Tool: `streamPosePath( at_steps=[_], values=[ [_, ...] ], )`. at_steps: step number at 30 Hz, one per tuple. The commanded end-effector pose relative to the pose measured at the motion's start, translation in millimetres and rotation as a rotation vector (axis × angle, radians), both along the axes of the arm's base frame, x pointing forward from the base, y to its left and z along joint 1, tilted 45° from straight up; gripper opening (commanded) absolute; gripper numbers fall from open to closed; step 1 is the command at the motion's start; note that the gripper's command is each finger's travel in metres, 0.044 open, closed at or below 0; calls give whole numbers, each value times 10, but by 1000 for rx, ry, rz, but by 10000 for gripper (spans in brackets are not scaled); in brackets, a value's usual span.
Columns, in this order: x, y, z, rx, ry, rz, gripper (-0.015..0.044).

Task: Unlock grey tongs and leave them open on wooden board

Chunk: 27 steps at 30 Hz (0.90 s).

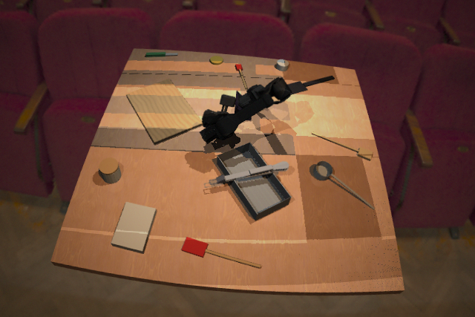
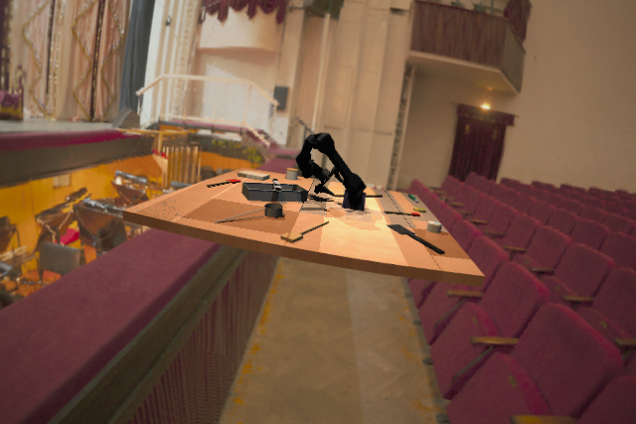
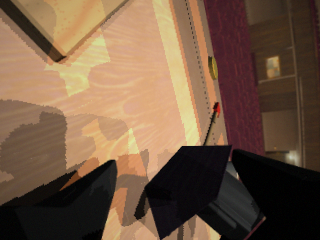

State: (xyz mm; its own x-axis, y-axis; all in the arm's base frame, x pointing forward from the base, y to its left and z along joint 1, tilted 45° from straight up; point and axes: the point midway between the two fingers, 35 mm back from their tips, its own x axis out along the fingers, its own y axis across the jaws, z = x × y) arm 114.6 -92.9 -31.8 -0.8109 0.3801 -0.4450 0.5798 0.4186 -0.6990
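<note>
From the top view, the wooden board [image 1: 162, 109] lay to the left of my gripper [image 1: 210, 129], close beside it. The gripper itself stood wide apart and held nothing. Just past its tip sat the roasting tin [image 1: 281, 191], and the grey tongs [image 1: 249, 174] rested across it, shut, their long axis running crosswise to the tin, tips right, hinge end left. I judged the reach short: forward and down, with the fingers turned to straddle that axis.

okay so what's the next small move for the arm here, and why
Probably bring the open gripper over the grey tongs and lower it onto them. They lie untouched across the roasting tin, the fingers hold nothing, and the wooden board carries no tongs.
</note>
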Motion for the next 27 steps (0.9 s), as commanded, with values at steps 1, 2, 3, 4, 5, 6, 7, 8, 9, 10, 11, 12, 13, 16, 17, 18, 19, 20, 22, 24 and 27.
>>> streamPosePath(
  at_steps=[1, 2, 3, 4, 5, 6, 7, 8, 9, 10, 11, 12, 13, 16, 17, 18, 19, 20, 22, 24, 27],
  values=[
    [6, 0, -5, -3, -5, -5, 374],
    [21, -2, -13, -8, -15, -14, 347],
    [42, -5, -25, -15, -31, -26, 321],
    [72, -11, -42, -24, -52, -43, 295],
    [110, -18, -61, -36, -79, -65, 269],
    [156, -29, -82, -49, -110, -89, 260],
    [206, -36, -103, -61, -145, -117, 260],
    [267, -45, -124, -73, -186, -149, 260],
    [337, -58, -144, -87, -232, -184, 260],
    [426, -97, -168, -98, -294, -206, 260],
    [527, -145, -188, -110, -362, -229, 260],
    [594, -184, -195, -117, -423, -232, 260],
    [665, -227, -197, -125, -486, -233, 260],
    [806, -384, -182, -146, -588, -169, 260],
    [842, -387, -180, -148, -606, -178, 260],
    [889, -389, -175, -151, -630, -194, 260],
    [953, -392, -166, -155, -662, -216, 260],
    [1042, -398, -148, -163, -704, -238, 260],
    [1251, -409, -80, -160, -813, -308, 260],
    [1394, -423, -25, -177, -864, -377, 260],
    [1710, -405, 124, -139, -1007, -476, 260]
  ],
)
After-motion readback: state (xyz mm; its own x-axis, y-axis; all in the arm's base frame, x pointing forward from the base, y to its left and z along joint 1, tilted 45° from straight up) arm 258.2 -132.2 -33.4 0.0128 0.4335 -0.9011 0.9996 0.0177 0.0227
